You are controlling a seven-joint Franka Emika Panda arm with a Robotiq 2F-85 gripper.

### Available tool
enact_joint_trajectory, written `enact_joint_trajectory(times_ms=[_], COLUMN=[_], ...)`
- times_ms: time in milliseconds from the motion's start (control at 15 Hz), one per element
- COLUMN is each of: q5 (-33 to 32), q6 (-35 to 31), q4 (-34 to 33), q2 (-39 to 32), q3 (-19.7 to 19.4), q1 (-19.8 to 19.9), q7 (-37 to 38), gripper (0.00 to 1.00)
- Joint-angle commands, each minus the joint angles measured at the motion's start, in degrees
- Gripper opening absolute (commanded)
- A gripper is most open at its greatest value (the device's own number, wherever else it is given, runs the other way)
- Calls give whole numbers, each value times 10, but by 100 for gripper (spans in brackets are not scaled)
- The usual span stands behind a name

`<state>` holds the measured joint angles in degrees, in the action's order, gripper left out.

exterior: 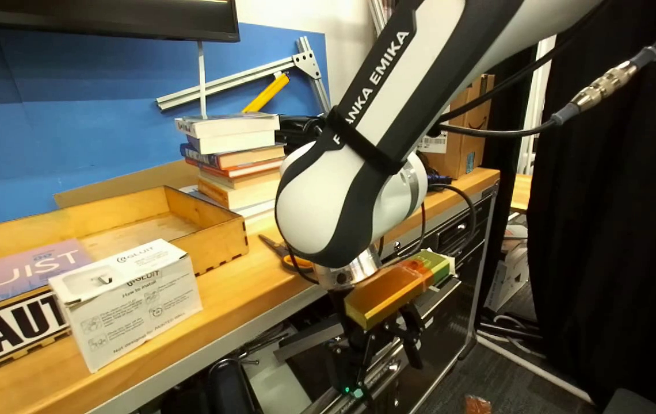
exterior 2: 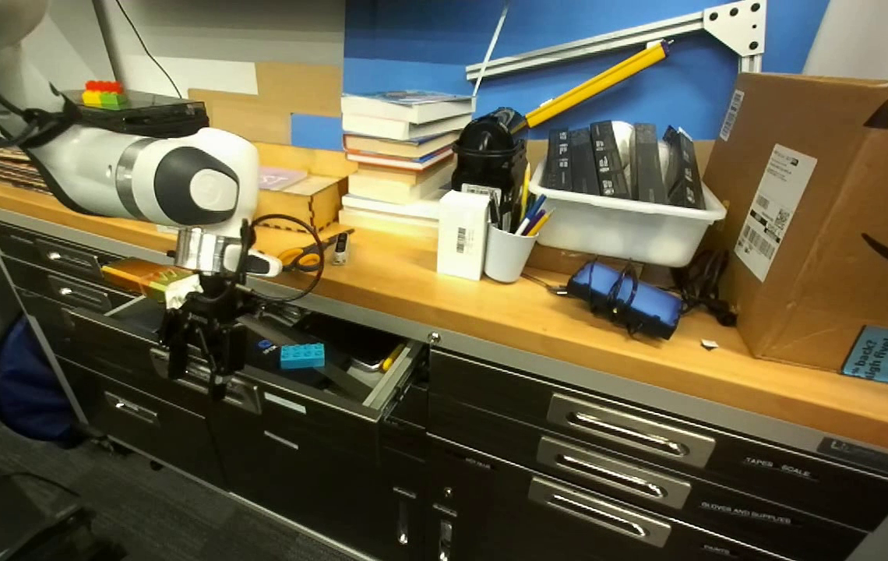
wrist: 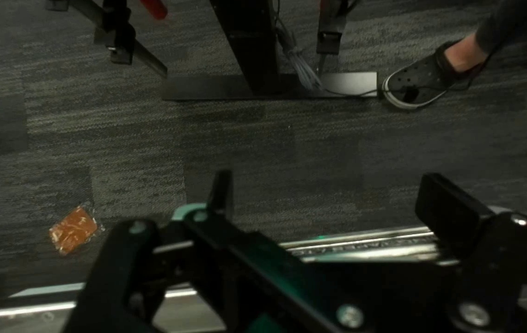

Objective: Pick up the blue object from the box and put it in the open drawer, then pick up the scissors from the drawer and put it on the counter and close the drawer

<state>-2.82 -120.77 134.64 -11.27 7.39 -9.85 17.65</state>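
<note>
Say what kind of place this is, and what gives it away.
Probably a workshop or lab, though I can't be sure which: there is a robot arm, a long wooden bench and, beneath its top, a closed drawer labelled GLOVES AND SUPPLIES.

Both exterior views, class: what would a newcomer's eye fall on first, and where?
Probably the large white-and-black robot arm, its open gripper hanging by the front of the drawer. Next, the bright blue brick inside that open drawer, then the orange-handled scissors on the counter.
</note>
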Motion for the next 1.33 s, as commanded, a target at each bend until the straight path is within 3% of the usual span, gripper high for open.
enact_joint_trajectory(times_ms=[0,467,733,1067,1267], q5=[-83,-300,-390,-390,-270], q6=[-62,-102,-104,-108,-115], q4=[-24,-92,-111,-87,-52], q2=[-27,-70,-81,-54,11], q3=[-10,-37,-46,-29,5], q1=[-29,-77,-92,-76,-46], q7=[111,327,428,468,336], gripper=[100,100,100,100,100])
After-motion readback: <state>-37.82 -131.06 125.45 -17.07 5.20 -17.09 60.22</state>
